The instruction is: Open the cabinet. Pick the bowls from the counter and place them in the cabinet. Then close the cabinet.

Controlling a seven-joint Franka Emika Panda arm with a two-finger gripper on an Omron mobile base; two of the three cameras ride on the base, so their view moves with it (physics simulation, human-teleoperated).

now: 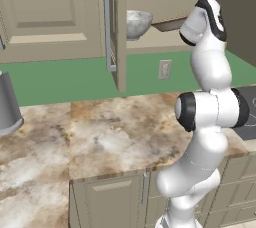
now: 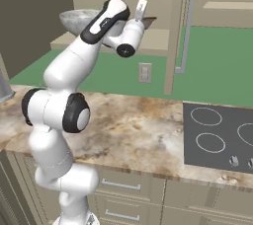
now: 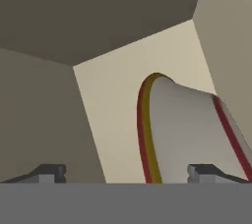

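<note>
The open cabinet holds both bowls: the grey bowl on its shelf, the cream bowl just beyond the end effector, whose jaws spread wide, empty.

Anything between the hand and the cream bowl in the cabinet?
Nothing visible. In the hand view the cream bowl sits directly ahead of the open hand on the cabinet floor, with no object between them.
</note>
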